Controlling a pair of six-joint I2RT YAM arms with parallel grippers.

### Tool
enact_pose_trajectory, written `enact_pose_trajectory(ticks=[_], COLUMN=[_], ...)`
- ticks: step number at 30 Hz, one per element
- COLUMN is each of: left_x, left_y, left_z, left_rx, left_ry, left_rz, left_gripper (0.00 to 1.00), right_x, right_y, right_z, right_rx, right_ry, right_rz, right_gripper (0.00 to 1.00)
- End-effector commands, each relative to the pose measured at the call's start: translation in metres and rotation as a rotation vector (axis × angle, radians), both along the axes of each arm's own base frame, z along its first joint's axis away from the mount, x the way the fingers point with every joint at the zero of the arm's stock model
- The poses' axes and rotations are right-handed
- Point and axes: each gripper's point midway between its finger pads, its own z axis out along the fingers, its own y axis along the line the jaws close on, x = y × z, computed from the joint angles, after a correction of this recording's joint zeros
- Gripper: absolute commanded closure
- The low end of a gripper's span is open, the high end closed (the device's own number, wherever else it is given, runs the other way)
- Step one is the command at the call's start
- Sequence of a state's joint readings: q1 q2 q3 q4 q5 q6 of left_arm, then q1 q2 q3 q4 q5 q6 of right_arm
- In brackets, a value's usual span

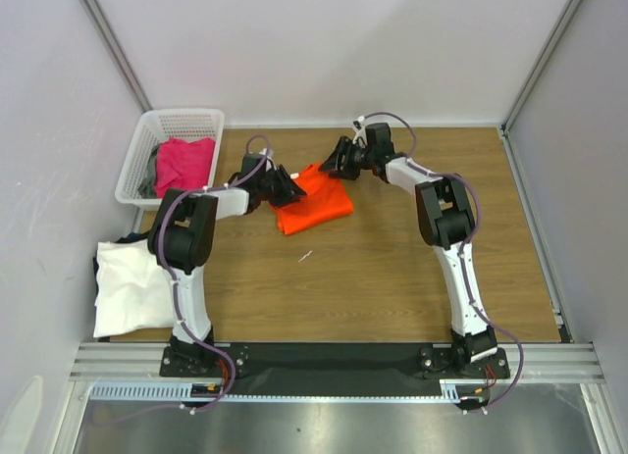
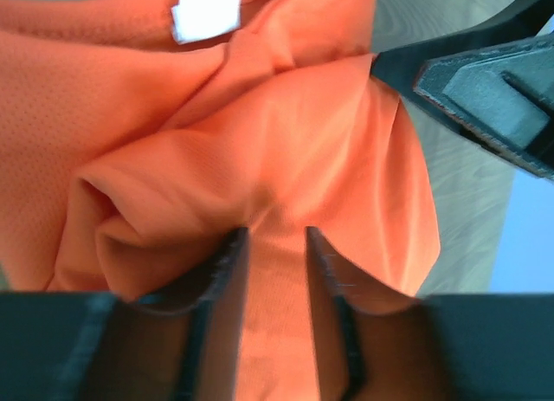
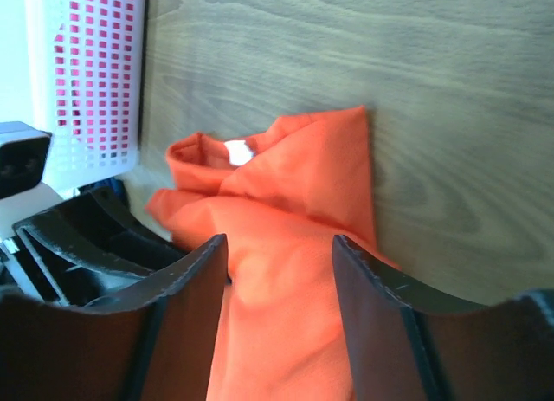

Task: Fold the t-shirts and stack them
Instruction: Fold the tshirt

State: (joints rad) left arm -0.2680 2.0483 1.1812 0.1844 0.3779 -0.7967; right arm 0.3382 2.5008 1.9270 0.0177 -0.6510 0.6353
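The orange t-shirt [image 1: 319, 207] sits between my hands: left hand [image 1: 288, 187] opening over it, holding nothing, right hand [image 1: 332, 164] spread open above it.

Orange t-shirt [image 1: 316, 204], magenta-pink t-shirt [image 1: 184, 163], white t-shirt [image 1: 128, 287], white lattice basket [image 1: 182, 114], brown wood-grain table [image 1: 392, 277]

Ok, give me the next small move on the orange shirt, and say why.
Probably close the right gripper on the orange shirt. Its fingers stand apart with orange cloth showing between them, while the left gripper has the shirt beneath its narrower-set, empty fingers. Once both are holding, the crumpled shirt could likely be lifted and spread for folding.
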Motion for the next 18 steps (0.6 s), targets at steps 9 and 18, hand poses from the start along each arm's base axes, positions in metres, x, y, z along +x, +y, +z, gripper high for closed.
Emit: enact_pose_trajectory(ticks=[9, 18], left_x=[0.031, 0.053], left_y=[0.017, 0.027], left_z=[0.117, 0.052], left_rx=[0.197, 0.156], left_ry=[-0.33, -0.153], left_rz=[-0.052, 0.099], left_gripper=[0.54, 0.75], right_x=[-0.066, -0.089], right_y=[-0.013, -0.015], right_z=[0.122, 0.047], right_rx=[-0.1, -0.169], right_ry=[-0.166, -0.06], right_rz=[0.055, 0.079], right_gripper=[0.44, 0.61])
